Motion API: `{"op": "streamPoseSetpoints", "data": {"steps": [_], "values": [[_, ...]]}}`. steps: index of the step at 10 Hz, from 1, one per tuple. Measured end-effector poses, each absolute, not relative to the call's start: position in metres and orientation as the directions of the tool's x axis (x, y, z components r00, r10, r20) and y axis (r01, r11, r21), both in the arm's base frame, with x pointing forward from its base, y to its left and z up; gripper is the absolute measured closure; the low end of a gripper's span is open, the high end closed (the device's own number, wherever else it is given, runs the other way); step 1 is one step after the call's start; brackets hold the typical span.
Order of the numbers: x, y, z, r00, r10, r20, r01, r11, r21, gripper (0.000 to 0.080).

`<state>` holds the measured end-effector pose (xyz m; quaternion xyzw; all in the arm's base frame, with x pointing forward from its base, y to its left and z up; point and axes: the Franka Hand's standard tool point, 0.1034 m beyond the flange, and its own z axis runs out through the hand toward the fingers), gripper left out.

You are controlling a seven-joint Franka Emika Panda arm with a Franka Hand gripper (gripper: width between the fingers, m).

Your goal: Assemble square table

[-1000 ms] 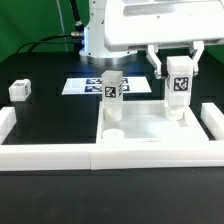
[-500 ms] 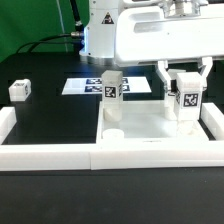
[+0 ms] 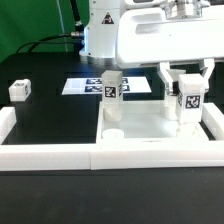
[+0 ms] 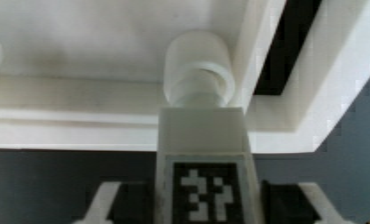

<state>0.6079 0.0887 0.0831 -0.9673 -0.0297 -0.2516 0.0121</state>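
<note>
My end effector (image 3: 187,92) is partly closed, its two fingers (image 3: 166,80) pinching an upright white leg (image 3: 188,104) from either side, at the right of the exterior view. In the wrist view the same leg (image 4: 203,130) runs straight out from the end effector (image 4: 203,205), its rounded far end down inside the tabletop (image 4: 75,110) close to a rim corner; I cannot tell whether it touches the floor of the tray. The tabletop (image 3: 150,138) is a white rimmed tray at lower centre-right of the exterior view. Inside it a second leg (image 3: 112,88) stands upright at its left, with a short round white piece (image 3: 113,128) in front that I cannot make out further. A third leg (image 3: 19,90) lies on the black table (image 3: 55,115) at far left. The marker board (image 3: 80,86) lies behind, and the border wall (image 3: 50,156) runs along the front. The tags carry black-and-white patterns, no readable writing.
</note>
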Motion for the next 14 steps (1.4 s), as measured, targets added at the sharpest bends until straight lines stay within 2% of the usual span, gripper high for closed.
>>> {"op": "streamPoseSetpoints", "data": {"steps": [4,9,10,11,12,14], "values": [[0.6052,0.0879,0.0729,0.877,0.057,0.478,0.067,-0.998,-0.003,0.0511],[0.605,0.0874,0.0728,0.875,0.062,0.481,0.071,-0.998,0.0,0.0491],[0.605,0.0874,0.0728,0.875,0.062,0.481,0.071,-0.997,0.0,0.0307],[0.605,0.0874,0.0728,0.875,0.062,0.481,0.071,-0.997,0.0,0.0307],[0.605,0.0874,0.0728,0.875,0.062,0.481,0.071,-0.997,0.0,0.0184],[0.605,0.0874,0.0728,0.875,0.063,0.481,0.071,-0.997,0.0,0.0153]]}}
